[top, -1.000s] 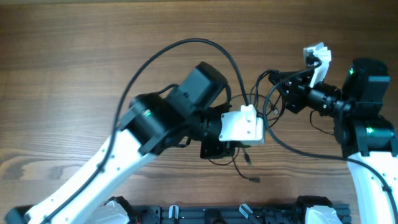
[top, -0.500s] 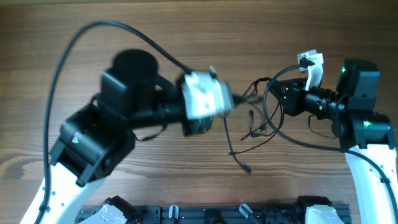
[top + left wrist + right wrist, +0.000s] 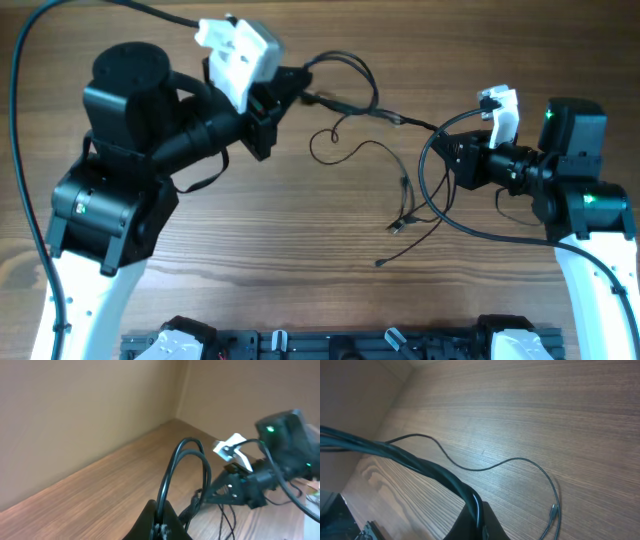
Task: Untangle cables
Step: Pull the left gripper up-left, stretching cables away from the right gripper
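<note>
From overhead, the wood-grain worktop (image 3: 300,260) carries the cables (image 3: 352,104), very thin black wires. One stretch hangs in a line between the two arms, and a small loop rises above it near the left end. The left fingers (image 3: 286,86), matte black beneath a white plastic block (image 3: 238,50), are clenched on one end of that stretch at upper centre. The right fingers (image 3: 452,152), also black, are clenched on the other end at the right. Below the stretch, loose strands curl over the worktop between the arms, each ending in a small plug (image 3: 399,224). The left wrist view looks along the left fingers (image 3: 159,527), whose pinched tips clamp two glossy strands of the cables (image 3: 167,477). These rise into a rounded arch and drop back down. Only this view shows the right arm (image 3: 282,435) from the side, with a green light glowing on its dark body, and a plain tan wall behind the worktop (image 3: 100,485). The right wrist view looks down past the right fingers (image 3: 479,521), shut on a bunch of cables (image 3: 420,462) that runs off to the left edge. Here a single hair-thin strand shows clearly, lying in an S-curve on the worktop (image 3: 545,415). It ends in a slim plug (image 3: 553,510).
</note>
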Robot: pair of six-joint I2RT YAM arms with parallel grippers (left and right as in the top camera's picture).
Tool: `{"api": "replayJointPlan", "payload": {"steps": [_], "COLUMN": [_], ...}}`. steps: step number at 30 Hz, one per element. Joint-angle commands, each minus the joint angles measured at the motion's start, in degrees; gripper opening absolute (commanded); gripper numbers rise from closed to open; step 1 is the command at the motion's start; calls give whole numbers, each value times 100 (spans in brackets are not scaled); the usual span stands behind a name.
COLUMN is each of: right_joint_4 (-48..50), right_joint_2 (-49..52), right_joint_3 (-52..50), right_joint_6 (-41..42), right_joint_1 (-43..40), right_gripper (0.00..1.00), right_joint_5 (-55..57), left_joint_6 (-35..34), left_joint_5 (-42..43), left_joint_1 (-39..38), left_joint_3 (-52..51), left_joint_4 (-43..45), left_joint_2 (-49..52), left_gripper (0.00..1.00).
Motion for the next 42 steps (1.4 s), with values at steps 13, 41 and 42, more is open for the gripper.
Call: {"api": "replayJointPlan", "payload": {"steps": [13, 41, 42], "right_joint_4": [-160, 363, 444], "right_joint_2": [72, -4, -39], "right_joint_3": [63, 66, 66], "right_joint_6": [-15, -17, -17], "right_joint_1": [-55, -52, -52], "right_gripper": [4, 4, 4], "right_joint_5": [472, -1401, -1504], "left_joint_6": [586, -1158, -1154], "left_joint_5": [-2048, -3628, -3676], "left_joint_1": [170, -450, -448], "left_joint_3": [52, 52, 52], "left_joint_4": [177, -227, -284], "left_joint_2": [-52, 616, 682], "left_gripper": [4, 4, 4]}}
